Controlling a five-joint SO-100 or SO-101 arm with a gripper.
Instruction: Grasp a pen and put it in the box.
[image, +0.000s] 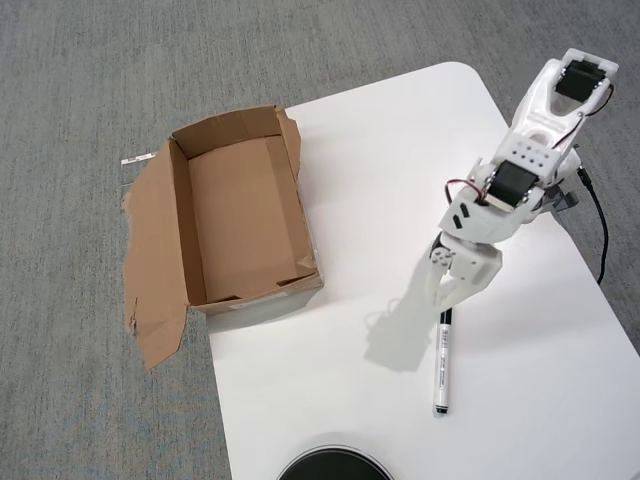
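Pen (441, 368): lies flat on the white table (380, 180), its top end hidden under the gripper (440, 298).
Fingers: point down over the pen's upper end; whether spread or pressed together cannot be told.
Box (245, 215): empty, hanging over the table's left edge, well apart from the pen.

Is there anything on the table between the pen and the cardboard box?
No. In the overhead view, only bare white table and the arm's shadow lie between the pen and the box. The gripper hangs over the pen's upper end.
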